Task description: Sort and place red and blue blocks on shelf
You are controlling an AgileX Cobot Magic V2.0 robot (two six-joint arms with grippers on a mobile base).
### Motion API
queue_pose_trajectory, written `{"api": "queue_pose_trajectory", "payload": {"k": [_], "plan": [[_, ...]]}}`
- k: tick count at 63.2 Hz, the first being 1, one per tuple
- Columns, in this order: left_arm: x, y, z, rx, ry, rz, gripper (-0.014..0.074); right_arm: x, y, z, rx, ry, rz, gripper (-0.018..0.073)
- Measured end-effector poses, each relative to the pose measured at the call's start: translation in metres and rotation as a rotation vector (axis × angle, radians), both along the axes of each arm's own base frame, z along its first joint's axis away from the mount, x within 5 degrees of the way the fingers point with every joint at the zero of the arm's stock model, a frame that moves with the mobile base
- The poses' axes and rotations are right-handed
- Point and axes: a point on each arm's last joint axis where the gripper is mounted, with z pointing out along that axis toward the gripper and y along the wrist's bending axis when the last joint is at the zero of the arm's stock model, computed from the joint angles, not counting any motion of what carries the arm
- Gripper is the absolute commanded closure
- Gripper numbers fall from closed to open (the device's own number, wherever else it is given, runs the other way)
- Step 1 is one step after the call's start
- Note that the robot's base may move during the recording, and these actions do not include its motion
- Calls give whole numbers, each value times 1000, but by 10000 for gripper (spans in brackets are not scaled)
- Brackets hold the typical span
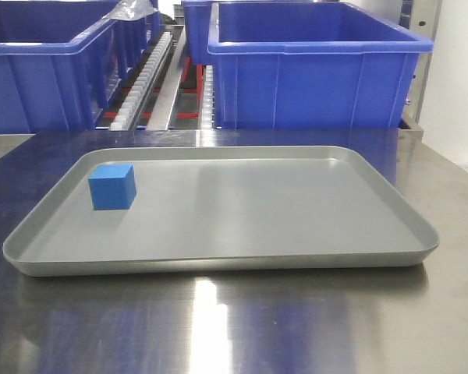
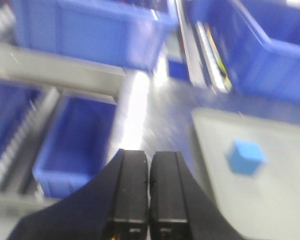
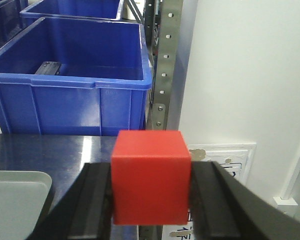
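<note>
We list: small bright blue matte cube (image 1: 112, 187) — on shallow grey rounded-corner tray (image 1: 281, 214), ten o'clock sector, atop steel desk (image 1: 218, 327). Small bright red matte cube (image 3: 150, 170) — gripped in our right claw (image 3: 152, 200). Left claw (image 2: 149, 190) clenched.

A bright blue cube (image 1: 112, 187) sits on the plain grey tray (image 1: 296, 257), a red cube (image 3: 150, 176) between black fingers (image 3: 92, 202), deep blue bins (image 1: 316, 66) behind.

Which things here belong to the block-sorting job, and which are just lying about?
Part of the job:
red block, clamped in the right hand
blue block, lying on the grey tray
shelf
left hand, shut and empty

Just there:
blue bins
steel table
</note>
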Motion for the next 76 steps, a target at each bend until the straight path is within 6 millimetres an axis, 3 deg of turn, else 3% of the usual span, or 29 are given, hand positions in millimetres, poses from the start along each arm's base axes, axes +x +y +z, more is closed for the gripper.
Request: {"api": "queue_pose_trajectory", "payload": {"k": [23, 43, 57, 63, 76], "plan": [[29, -3, 39, -42, 163, -35, 473, 0, 0, 0, 0, 1, 0, 503], [87, -1, 43, 7, 385, -39, 469, 0, 0, -1, 0, 2, 0, 503], [126, -21, 50, 70, 465, -160, 467, 0, 0, -1, 0, 3, 0, 503], [145, -38, 49, 94, 515, -235, 396, 0, 0, -1, 0, 3, 0, 503], [184, -79, 40, 113, 615, -339, 124, 0, 0, -1, 0, 3, 0, 503]]}}
